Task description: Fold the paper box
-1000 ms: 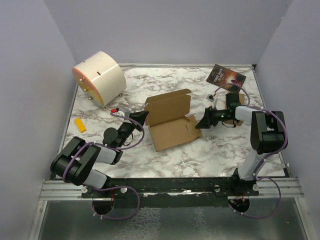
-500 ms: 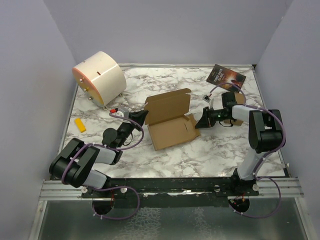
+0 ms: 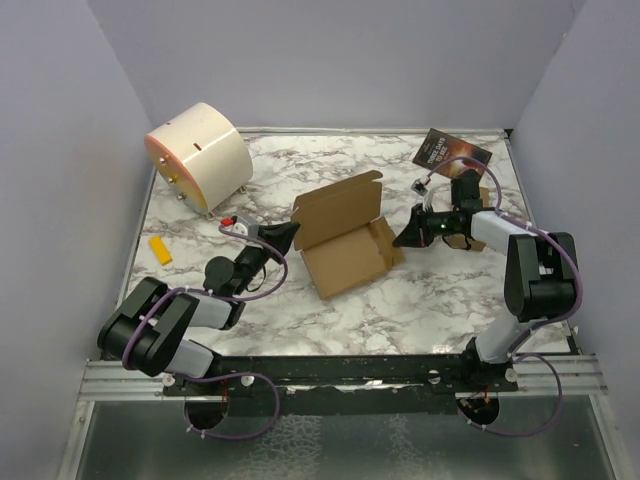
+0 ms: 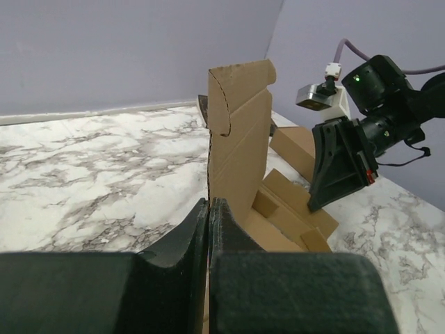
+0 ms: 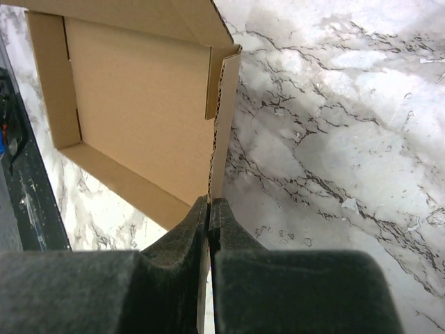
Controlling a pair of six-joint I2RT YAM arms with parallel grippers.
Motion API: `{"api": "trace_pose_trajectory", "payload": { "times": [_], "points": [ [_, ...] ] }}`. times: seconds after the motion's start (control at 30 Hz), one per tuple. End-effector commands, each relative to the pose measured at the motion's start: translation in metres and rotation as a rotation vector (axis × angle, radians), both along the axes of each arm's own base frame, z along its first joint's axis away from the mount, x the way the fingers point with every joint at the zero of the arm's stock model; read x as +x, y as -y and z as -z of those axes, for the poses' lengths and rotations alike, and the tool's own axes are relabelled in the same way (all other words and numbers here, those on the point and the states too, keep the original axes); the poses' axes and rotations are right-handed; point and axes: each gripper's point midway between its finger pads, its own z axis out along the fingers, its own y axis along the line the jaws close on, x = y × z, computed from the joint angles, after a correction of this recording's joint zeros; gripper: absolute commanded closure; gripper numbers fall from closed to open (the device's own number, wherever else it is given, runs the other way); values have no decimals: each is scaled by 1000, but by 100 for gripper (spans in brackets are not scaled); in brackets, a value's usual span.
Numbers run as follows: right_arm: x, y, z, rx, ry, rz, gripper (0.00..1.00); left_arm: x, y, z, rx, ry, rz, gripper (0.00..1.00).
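The paper box [image 3: 345, 258], a brown cardboard mailer tray with its lid flap raised at the back, lies mid-table. My left gripper [image 3: 291, 233] is shut on the box's left edge; in the left wrist view its jaws [image 4: 208, 205] pinch the upright cardboard panel [image 4: 240, 132] edge-on. My right gripper [image 3: 404, 240] is shut on the box's right side wall; in the right wrist view the fingertips [image 5: 210, 203] clamp the thin wall [image 5: 224, 118] with the tray floor [image 5: 139, 118] to its left.
A cream drum [image 3: 200, 155] stands at the back left, with a yellow block [image 3: 160, 250] near the left edge. A dark booklet [image 3: 452, 152] lies at the back right. A smaller brown box [image 4: 295, 146] sits behind the right arm.
The right gripper's jaws have closed on the box's right side wall. The box has turned slightly and its right end shifted back. The left gripper keeps its grip.
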Motion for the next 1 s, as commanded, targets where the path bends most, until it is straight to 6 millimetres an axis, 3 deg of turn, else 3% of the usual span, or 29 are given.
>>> {"api": "trace_pose_trajectory", "payload": {
  "times": [0.0, 0.37, 0.63, 0.8, 0.97],
  "points": [
    [6, -4, -12, 10, 57, 1, 99, -21, 19, -25, -48, 94, 136, 100],
    [11, 0, -22, -25, 138, 10, 99, -24, 31, -29, -60, 90, 157, 100],
    [13, 2, -43, -39, 248, 1, 99, -22, 43, -37, -34, 156, 171, 100],
    [14, 5, -36, -70, 248, 0, 97, -20, 48, -35, -6, 213, 184, 100],
    [15, 8, -22, -92, 224, -7, 97, -17, 54, -20, 58, 241, 199, 100]
  ]
}}
